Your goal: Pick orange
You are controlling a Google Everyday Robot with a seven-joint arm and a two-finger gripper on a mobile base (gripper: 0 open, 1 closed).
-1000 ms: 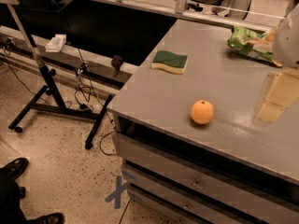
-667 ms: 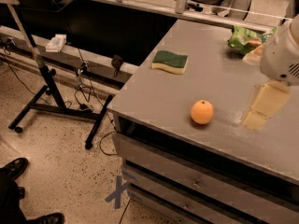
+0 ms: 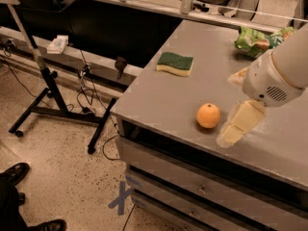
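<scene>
Step in hand, as judged: the approach. Orange (image 3: 208, 115) sat near the table's (image 3: 159, 105) front edge, centre-right of frame. Gripper (image 3: 233, 129) hung just right of it (open or closed: could not tell). Sponge (image 3: 175, 63) lay farther back. Next move called for centring over the orange, then descending.

The grey table (image 3: 163, 100) carries the orange (image 3: 208, 115), a sponge (image 3: 175, 63) and a green bag (image 3: 257, 38), the tool (image 3: 235, 128) just beside the orange.

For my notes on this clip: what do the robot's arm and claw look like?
The arm is a thick, rounded white shell with a slotted vent grille near the wrist. The claw, low beside the orange, is pale cream, flat and blocky. No cables or markings show.
</scene>
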